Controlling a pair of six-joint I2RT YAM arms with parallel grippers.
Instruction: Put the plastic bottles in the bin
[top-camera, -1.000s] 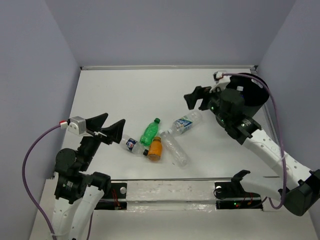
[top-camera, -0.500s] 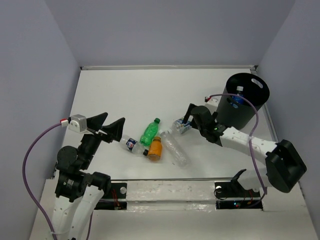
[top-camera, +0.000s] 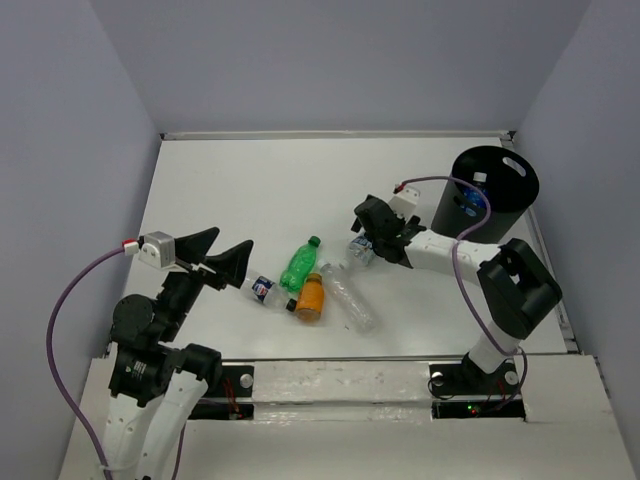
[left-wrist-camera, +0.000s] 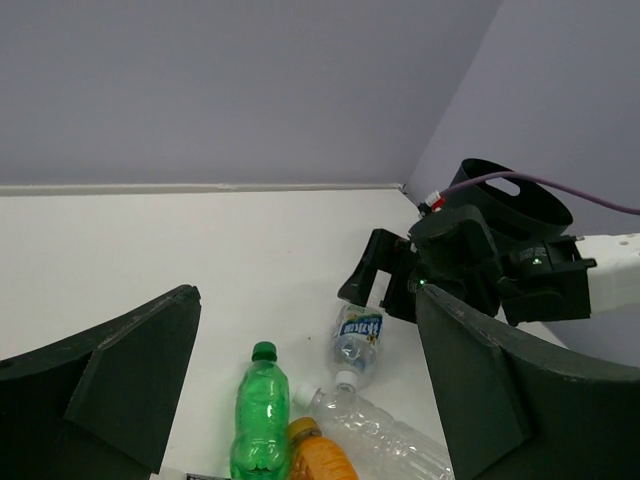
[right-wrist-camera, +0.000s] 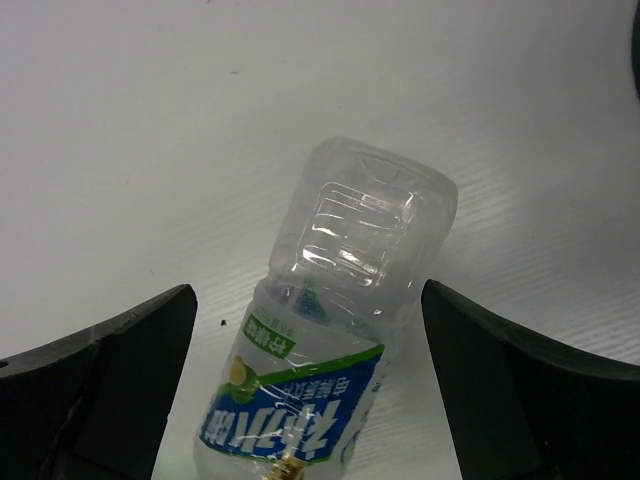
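We are hovering our right pincer (top-camera: 372, 228) wide open, so the blue-labelled clear bottle (right-wrist-camera: 350, 260) is lying between its fingers on the counter (top-camera: 250, 190), ready for gripping; the bin (top-camera: 515, 212) is standing behind it.

Top camera looks steeply down; left wrist faces two o'clock from afar; right wrist sits close; all share the blue-labelled bottle (right-wrist-camera: 330, 330).

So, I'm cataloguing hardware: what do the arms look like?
Left arm and right arm: white links, black joints, black wedge-shaped end effector fingers. A purple cable runs to each wrist. A grey box sits on the left wrist.
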